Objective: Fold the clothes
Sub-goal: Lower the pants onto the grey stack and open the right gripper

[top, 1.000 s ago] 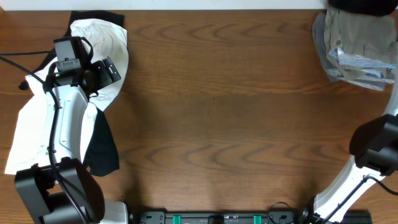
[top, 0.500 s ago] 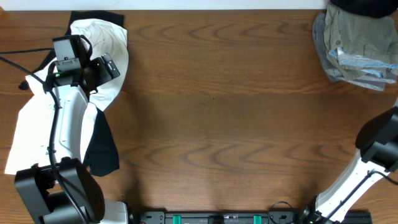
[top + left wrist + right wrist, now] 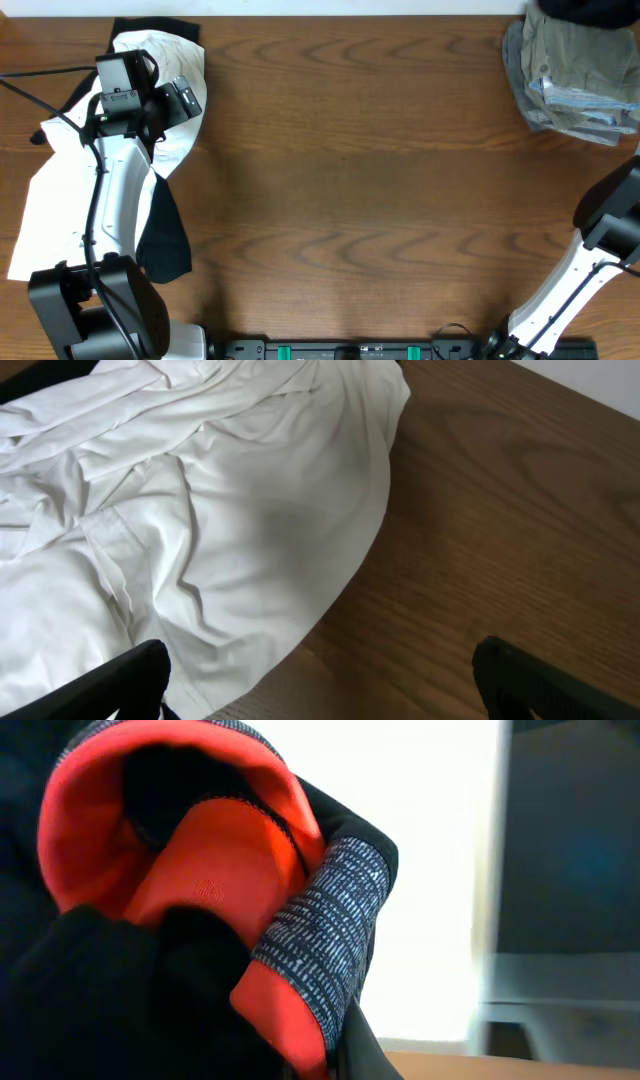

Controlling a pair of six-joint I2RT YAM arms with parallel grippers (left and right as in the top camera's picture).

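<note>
A crumpled white garment (image 3: 60, 200) lies at the table's far left, over a black garment (image 3: 165, 240). My left gripper (image 3: 175, 100) hovers above the white garment's (image 3: 200, 510) right hem, open and empty, and both its fingers (image 3: 320, 680) show at the bottom corners of the left wrist view. A dark garment with red lining and a speckled band (image 3: 200, 870) fills the right wrist view, close to the camera and lifted off the table. It shows as a dark shape (image 3: 590, 10) at the far right top edge. Only one finger of my right gripper (image 3: 365, 1050) shows, pressed against the cloth.
A pile of grey and blue clothes (image 3: 565, 80) sits at the far right corner. The right arm (image 3: 610, 230) stands at the right edge. Bare wooden table (image 3: 350, 200) spans the middle. A black cable (image 3: 40, 75) runs at far left.
My left gripper has moved slightly farther up the white garment. The right arm has shifted right toward the table's edge.
</note>
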